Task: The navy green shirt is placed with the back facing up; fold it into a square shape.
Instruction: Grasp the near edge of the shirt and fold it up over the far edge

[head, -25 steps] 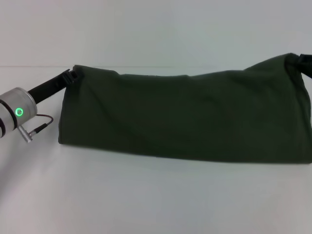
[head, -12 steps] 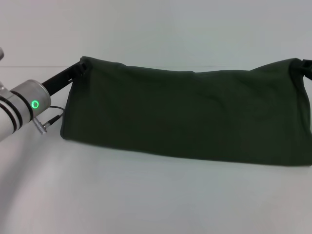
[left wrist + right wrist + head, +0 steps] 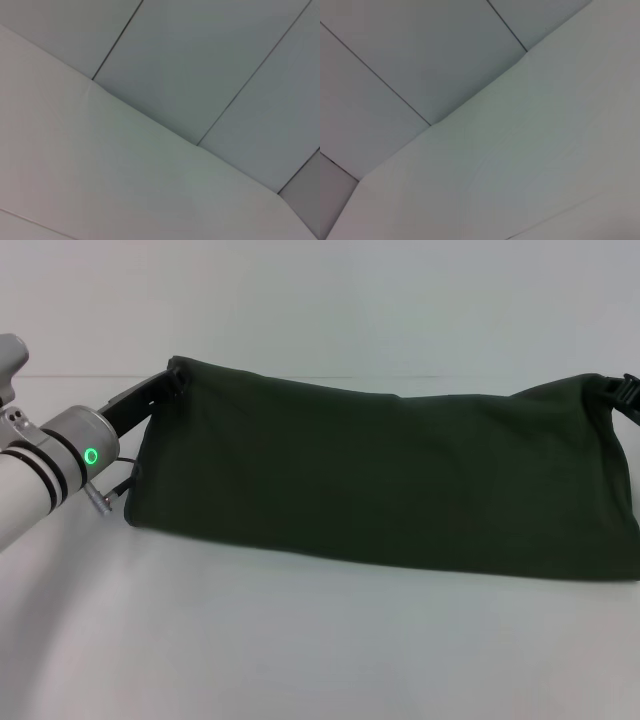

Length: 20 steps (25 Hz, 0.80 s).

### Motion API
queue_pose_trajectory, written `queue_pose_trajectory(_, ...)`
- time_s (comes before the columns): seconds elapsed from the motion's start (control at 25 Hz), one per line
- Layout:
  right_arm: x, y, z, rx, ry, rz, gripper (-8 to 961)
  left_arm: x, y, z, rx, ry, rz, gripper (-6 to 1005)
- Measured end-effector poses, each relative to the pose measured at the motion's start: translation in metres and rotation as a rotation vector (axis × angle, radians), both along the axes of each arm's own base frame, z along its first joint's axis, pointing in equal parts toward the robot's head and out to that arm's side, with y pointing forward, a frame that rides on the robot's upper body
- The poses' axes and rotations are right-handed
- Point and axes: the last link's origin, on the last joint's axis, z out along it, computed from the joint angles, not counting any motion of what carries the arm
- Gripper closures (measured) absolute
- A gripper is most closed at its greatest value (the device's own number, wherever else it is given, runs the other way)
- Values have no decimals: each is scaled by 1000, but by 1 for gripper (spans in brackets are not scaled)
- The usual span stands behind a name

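Head view: the navy green shirt (image 3: pixel 385 480) hangs as a wide, dark olive band, lifted by its two upper corners and stretched across the far half of the white table (image 3: pixel 300 650). Plain side faces the camera; no lettering visible. Its lower edge runs along the table surface from near the left edge to the right edge, sagging slightly toward the right.

Left gripper (image 3: pixel 176 373) is at the shirt's upper left corner, jaws pinched closed on the fabric there; the silver wrist with a green light sits lower, toward the table's left edge.

Right gripper (image 3: pixel 625 390) is at the upper right corner, mostly cut off by the frame; cloth bunches into it, jaws clamped on it.

Both wrist views show only the pale table and panelled wall.
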Motion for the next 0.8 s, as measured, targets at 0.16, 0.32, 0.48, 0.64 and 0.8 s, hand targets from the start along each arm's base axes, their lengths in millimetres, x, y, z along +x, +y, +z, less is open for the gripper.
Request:
queue_pose_trajectory(0.16,1,1,-2,1,-14,-15,908,-1,0,0,11,-3,10,970)
queue_pose_trajectory(0.32,3,1,-3,8,-23,-32,907,-3,1,0,17,4,19,970)
queue_pose_trajectory(0.48,2,3,-3,11,-26,-33,907,-5,1,1,23,9,32,971)
queue_pose_trajectory(0.64,1,5,-3,15,-30,-36,907,-5,2,2,31,7,32,971)
queue_pose_trajectory(0.8,2,6,-2,22,-34,-44,906,-5,2,2,43,1,35,971)
